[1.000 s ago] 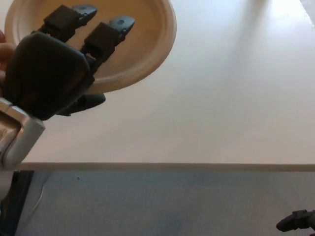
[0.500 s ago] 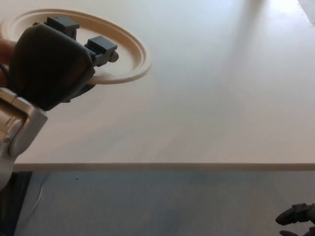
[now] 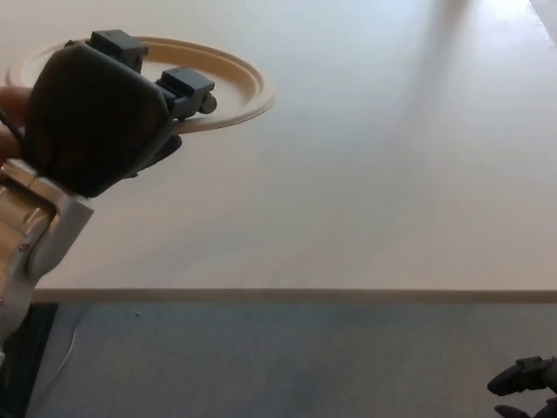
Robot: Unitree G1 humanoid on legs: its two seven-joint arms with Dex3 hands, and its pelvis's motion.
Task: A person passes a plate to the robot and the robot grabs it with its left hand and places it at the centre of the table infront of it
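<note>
A cream round plate (image 3: 233, 80) hangs over the table's far left, seen almost edge-on and nearly level. My left hand (image 3: 96, 117) is shut on its near rim: two fingers (image 3: 187, 87) lie over the top and the thumb (image 3: 161, 150) sits under it. The hand's black back hides most of the plate's left half. At the left edge a person's fingers (image 3: 10, 97) show beside the plate; I cannot tell whether they touch it. Only a tip of my right hand (image 3: 524, 383) shows low at the bottom right, away from the table.
The pale table (image 3: 374, 174) fills the upper picture, and its front edge (image 3: 296, 295) runs straight across. Below it lies grey floor (image 3: 261, 366). A dark object (image 3: 19, 366) sits at the bottom left corner.
The plate has tipped from facing the camera to nearly flat. My left hand has turned with it and dropped slightly in the last half second. The right hand has barely moved.
</note>
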